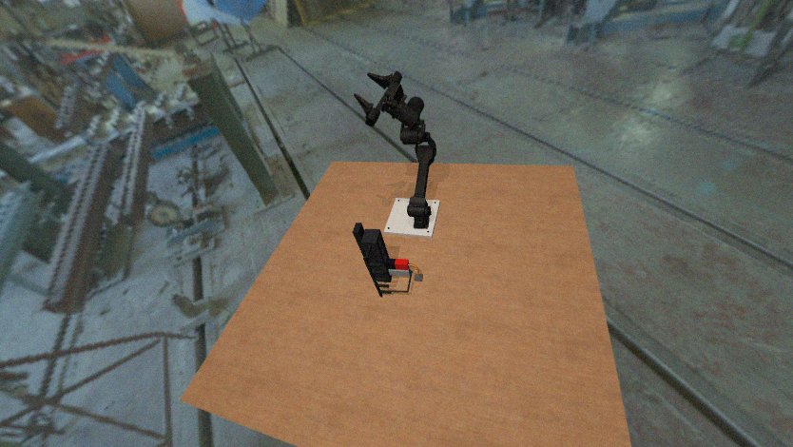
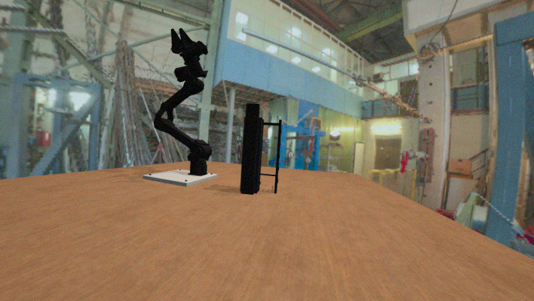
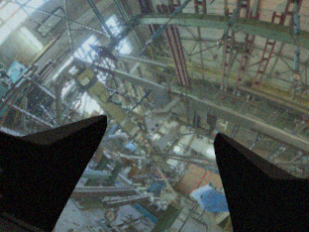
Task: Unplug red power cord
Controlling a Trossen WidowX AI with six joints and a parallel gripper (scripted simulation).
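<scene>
The black power strip [image 1: 373,242] [image 2: 250,149] stands upright on the table. The red plug [image 1: 400,263] is at its right side in the top view, with a black part between it and the strip; how deep it sits is too small to tell. A thin orange cord bends down from it to a small grey piece [image 1: 418,277]. The plug is hidden in the exterior view. My gripper [image 1: 361,84] [image 2: 176,29] [image 3: 161,130] is open and empty, high above the table and well away from the plug, cord and strip.
A whitish block [image 1: 398,273] sits just below the red plug. A thin black frame [image 2: 278,157] stands out from the strip's side. The arm's white base plate [image 1: 400,217] [image 2: 164,177] lies behind the strip on the wooden table [image 1: 472,343] [image 2: 261,243].
</scene>
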